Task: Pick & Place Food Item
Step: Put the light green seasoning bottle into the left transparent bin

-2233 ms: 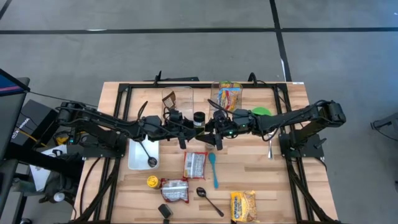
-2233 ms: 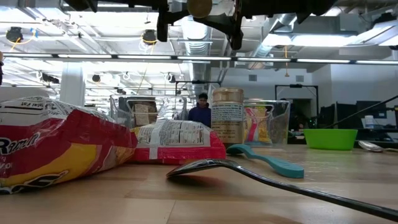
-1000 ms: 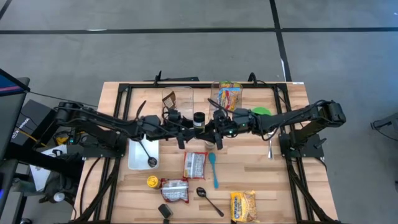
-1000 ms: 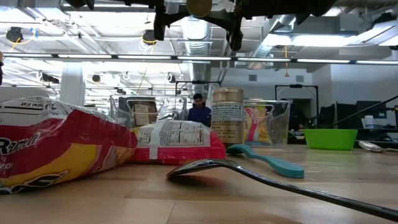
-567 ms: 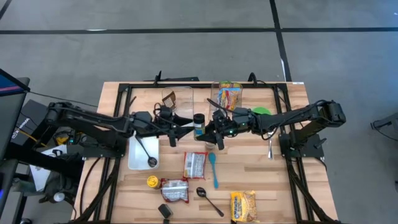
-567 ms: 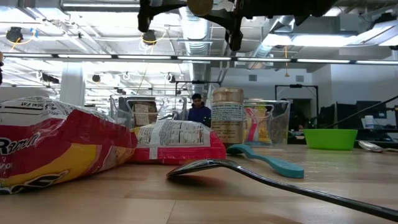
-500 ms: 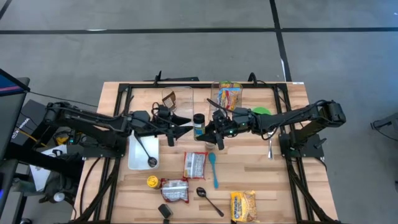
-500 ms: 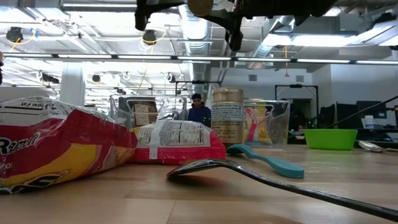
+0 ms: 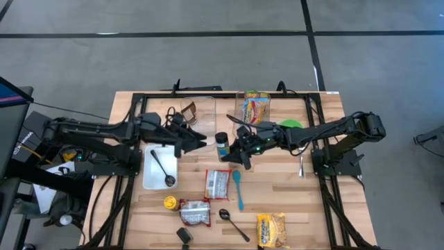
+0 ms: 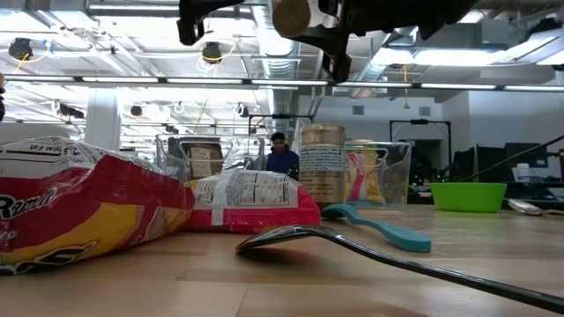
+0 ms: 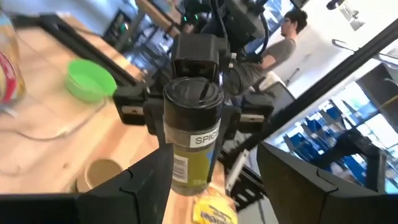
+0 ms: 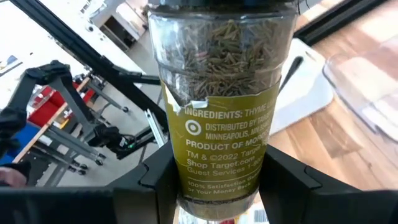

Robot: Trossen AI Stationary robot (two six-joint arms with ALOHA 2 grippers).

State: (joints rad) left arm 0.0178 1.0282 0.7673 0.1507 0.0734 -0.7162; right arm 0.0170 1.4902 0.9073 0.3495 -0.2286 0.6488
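The right hand [image 9: 233,149] pinches a spice jar [image 9: 222,146] of dried thyme between its two dark fingers, holding it in the air above the middle of the wooden surface [image 9: 305,201]; in the right wrist view the jar [image 12: 217,106] fills the frame, its green label and dried herbs clear, with a finger pressed on each side. The left hand [image 9: 197,142] sits just beside the jar on the other side, fingers spread and holding nothing; its wrist view looks straight at the jar's black lid [image 11: 193,94] with the right hand wrapped round it. Below the jar lie a red food packet [image 9: 217,184] and a teal spoon [image 9: 237,189]. Toward the back edge stand clear plastic bins, one holding a yellow and red snack bag [image 9: 255,106], with a green bowl [image 9: 292,125] near it. A white tray [image 9: 150,177] carrying a black ladle [image 9: 161,169] sits under the left arm. Along the front edge are a small yellow item [image 9: 169,202], another packet [image 9: 195,212], a black spoon [image 9: 229,220] and a yellow bag [image 9: 271,229]. The jar seems to be in mid-carry, the picking step done. The next move probably calls for carrying it over a drop spot, which cannot be told from here, lowering it upright and loosening the fingers.
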